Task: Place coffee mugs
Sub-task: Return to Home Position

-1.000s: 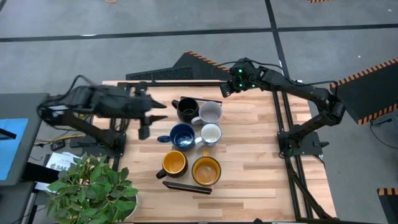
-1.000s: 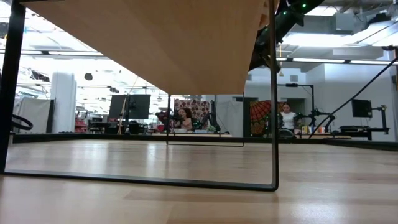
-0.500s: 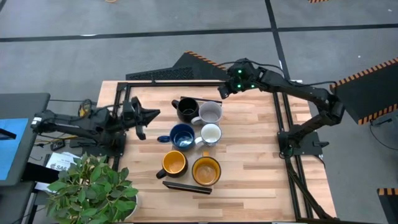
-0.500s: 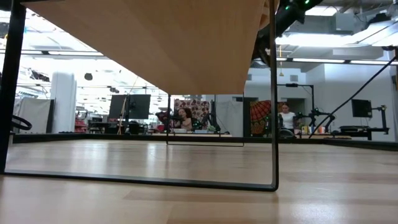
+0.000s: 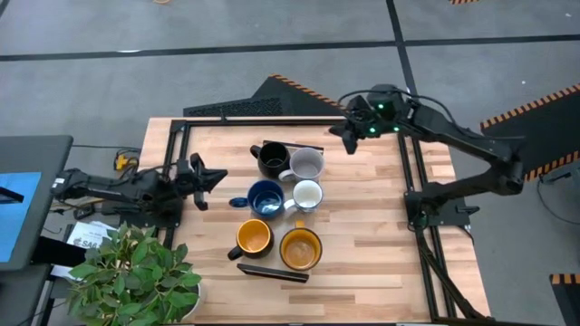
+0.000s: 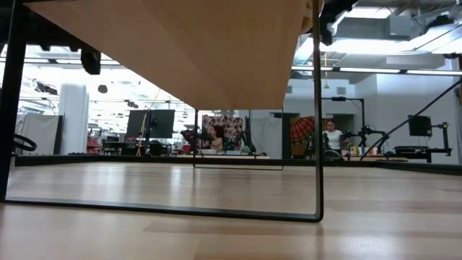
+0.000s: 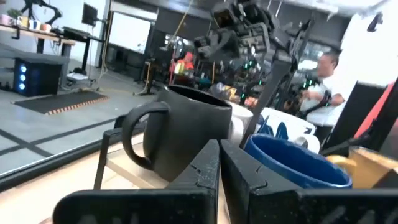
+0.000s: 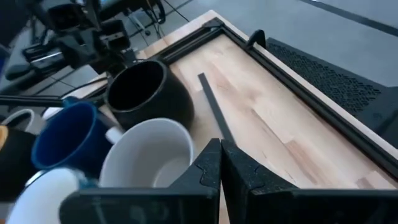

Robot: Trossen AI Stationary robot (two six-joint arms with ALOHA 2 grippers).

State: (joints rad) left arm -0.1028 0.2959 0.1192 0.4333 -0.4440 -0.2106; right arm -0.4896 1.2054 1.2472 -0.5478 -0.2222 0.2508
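Six coffee mugs stand upright on their bases in a cluster on a raised wooden shelf on the table (image 5: 381,226): black (image 5: 272,158), pale grey (image 5: 307,165), dark blue (image 5: 265,197), white (image 5: 308,194) and two yellow-orange (image 5: 255,237) (image 5: 300,247). My left gripper (image 5: 220,177) is shut and empty, well above the table at its left, pointing at the black mug (image 7: 186,134) and the blue mug (image 7: 298,165). My right gripper (image 5: 337,134) is shut and empty, above the far edge, just right of the black mug (image 8: 146,93) and the grey mug (image 8: 152,155).
A potted plant (image 5: 136,272) stands at the near left corner. A black frame rail (image 5: 254,119) runs along the far edge. A dark flat bar (image 5: 272,272) in front of the yellow mugs and a thin dark strip (image 8: 214,112) by the grey mug are parts of the shelf's frame. Bare wood lies to the right.
My left gripper has shut with nothing in it, and the arm has drawn back toward the table's left edge and sunk lower. My right gripper has shifted a little toward the table's right edge, still shut. The mugs have not moved.
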